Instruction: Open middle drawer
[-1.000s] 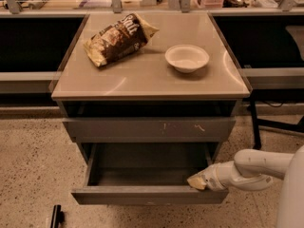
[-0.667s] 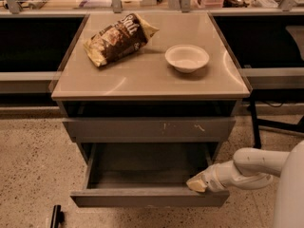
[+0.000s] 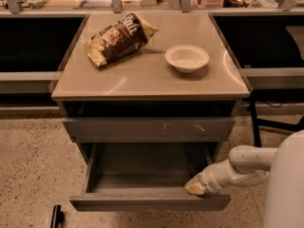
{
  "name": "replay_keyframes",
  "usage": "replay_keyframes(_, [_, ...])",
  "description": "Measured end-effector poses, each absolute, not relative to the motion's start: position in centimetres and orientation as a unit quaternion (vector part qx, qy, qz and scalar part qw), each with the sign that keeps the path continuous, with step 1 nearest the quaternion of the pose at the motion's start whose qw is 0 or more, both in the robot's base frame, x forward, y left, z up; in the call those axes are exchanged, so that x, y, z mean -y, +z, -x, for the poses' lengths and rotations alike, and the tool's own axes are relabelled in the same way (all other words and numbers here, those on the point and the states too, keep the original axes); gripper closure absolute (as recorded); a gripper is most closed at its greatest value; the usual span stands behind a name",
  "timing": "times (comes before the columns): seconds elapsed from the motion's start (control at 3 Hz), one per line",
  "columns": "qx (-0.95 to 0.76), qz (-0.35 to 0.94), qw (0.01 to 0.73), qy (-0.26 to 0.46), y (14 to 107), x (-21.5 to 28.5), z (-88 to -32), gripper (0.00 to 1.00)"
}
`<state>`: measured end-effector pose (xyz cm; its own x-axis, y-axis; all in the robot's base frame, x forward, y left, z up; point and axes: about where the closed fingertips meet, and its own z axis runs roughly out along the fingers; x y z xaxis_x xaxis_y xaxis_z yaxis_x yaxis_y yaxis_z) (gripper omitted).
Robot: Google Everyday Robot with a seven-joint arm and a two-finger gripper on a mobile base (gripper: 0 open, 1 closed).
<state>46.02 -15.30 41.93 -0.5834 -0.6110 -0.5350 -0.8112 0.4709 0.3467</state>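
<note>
The middle drawer (image 3: pixel 149 202) is pulled well out of the grey cabinet, and its empty inside shows. It is a plain grey handleless front, below the shut grey front with white scratch marks (image 3: pixel 147 128). My gripper (image 3: pixel 192 188) is at the right end of the open drawer, at the top edge of its front panel. The white arm (image 3: pixel 247 167) reaches in from the lower right. Any drawer below is hidden by the open one.
A bag of chips (image 3: pixel 118 38) and a white bowl (image 3: pixel 187 57) sit on the cabinet top (image 3: pixel 142 80). Dark shelving flanks the cabinet on both sides. A small black object (image 3: pixel 56 216) lies on the speckled floor at lower left.
The drawer front and my gripper have come slightly further out, toward the camera. Nothing on the cabinet top has moved.
</note>
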Motion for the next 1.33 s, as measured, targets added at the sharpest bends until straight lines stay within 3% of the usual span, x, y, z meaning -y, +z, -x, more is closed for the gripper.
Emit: replay_keyframes(1.33, [-0.836,0.429,0.154,0.304,41.6,14.3,-43.6,1.00])
